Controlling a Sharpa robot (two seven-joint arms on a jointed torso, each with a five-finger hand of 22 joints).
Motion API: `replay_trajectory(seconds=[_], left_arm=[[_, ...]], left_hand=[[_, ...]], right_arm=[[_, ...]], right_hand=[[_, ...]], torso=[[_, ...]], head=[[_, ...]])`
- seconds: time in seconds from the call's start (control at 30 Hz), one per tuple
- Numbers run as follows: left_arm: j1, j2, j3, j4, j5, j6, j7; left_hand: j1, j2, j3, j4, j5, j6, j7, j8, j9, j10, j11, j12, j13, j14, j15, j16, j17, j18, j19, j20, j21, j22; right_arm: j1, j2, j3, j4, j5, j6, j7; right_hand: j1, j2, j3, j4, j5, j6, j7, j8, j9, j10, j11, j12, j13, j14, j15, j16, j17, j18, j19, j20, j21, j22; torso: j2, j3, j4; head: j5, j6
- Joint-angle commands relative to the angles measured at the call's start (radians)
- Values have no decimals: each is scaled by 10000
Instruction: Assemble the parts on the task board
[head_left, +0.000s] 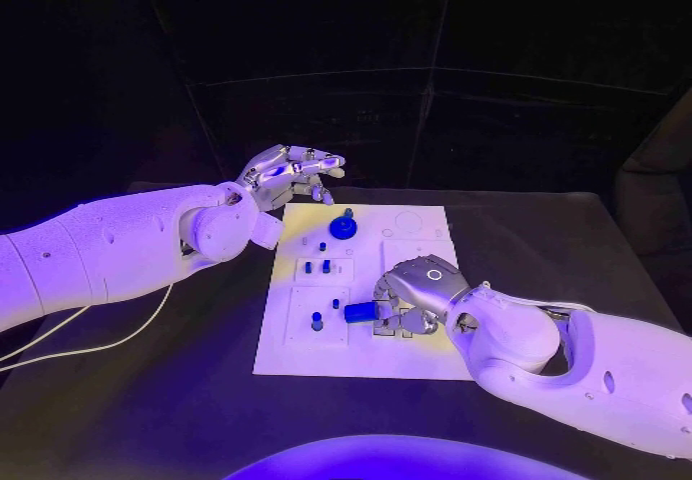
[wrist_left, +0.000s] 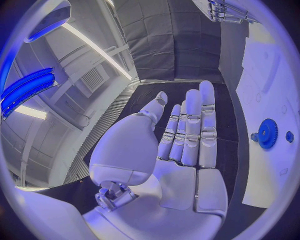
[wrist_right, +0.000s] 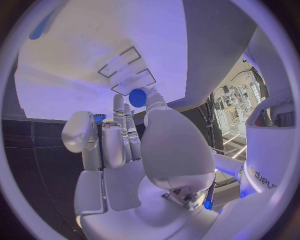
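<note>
The white task board (head_left: 361, 355) lies in the middle of the black table. My right hand (head_left: 411, 295) is held well above its near right part and pinches a short blue cylinder (head_left: 359, 312) at its fingertips; the right wrist view shows that blue cylinder (wrist_right: 137, 97) between thumb and fingers, well above the board (wrist_right: 94, 45). A blue gear (head_left: 343, 227) stands near the board's far edge. Small blue pegs (head_left: 325, 266) stand in the board's left half. My left hand (head_left: 289, 170) hovers beyond the far left corner, part open and empty (wrist_left: 187, 135), with the gear (wrist_left: 269, 133) beside it.
Another small blue peg (head_left: 316, 320) stands in the board's near left block. A white cable (head_left: 87, 340) trails over the table at the left under my left arm. Black table surface (head_left: 173, 400) surrounds the board.
</note>
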Motion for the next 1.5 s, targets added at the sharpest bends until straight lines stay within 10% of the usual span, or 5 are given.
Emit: replay_trajectory(seconds=[0.03,0.53,0.67,0.87,1.5], left_arm=[[13,-3,2,10,-69,168,15],[11,2,-1,0,-70,178,-3],[11,-2,-2,5,-70,182,-16],[12,5,-4,6,-70,179,-28],[19,29,-4,33,-70,175,-44]], left_hand=[[24,103,-43,-11,7,-51,-8,24,-12,-65,2,49,-12,-68,-7,-15,-17,44,66,-30,-51,-15],[46,115,-43,-24,7,-60,-6,24,-13,-81,3,52,-15,-68,-7,-11,-19,45,70,-30,-54,-19],[46,115,-43,-24,7,-60,-6,24,-13,-81,3,52,-15,-68,-7,-11,-19,45,70,-30,-54,-19],[46,115,-43,-24,7,-60,-6,24,-13,-81,3,52,-15,-68,-7,-11,-19,45,70,-30,-54,-19],[46,115,-43,-24,7,-60,-6,24,-13,-81,3,52,-15,-68,-7,-11,-19,45,70,-30,-54,-19]], right_arm=[[14,-19,0,8,35,-309,82],[14,-35,4,131,48,-645,-23],[22,-34,11,270,116,-375,-92],[199,242,26,237,456,520,-264],[350,1331,31,-766,911,1907,-407]], right_hand=[[192,44,-70,-47,150,21,14,-86,-7,-26,-30,80,33,499,-70,-78,-8,69,-4,-80,-23,6],[-122,29,-689,166,966,-83,4,-350,-51,222,-94,882,485,496,-117,-119,-32,74,-16,-103,-57,-4],[-329,-66,-955,165,1109,5,-74,-457,-52,-215,-411,4142,2814,636,-287,323,587,-3,71,-247,79,245],[-329,33,-1000,156,1342,122,-119,-567,-33,101,-258,8501,6980,784,-224,931,1479,-51,218,-245,383,749],[34,302,-955,19,1408,184,-80,-666,-27,468,-165,9443,7914,879,-153,1269,1993,-166,455,-162,786,1408]], torso=[[1,-3,9],[1,-4,5],[7,-2,9],[7,-18,24],[5,-6,12]], head=[[-12,9],[12,30],[32,21],[23,32],[142,-54]])
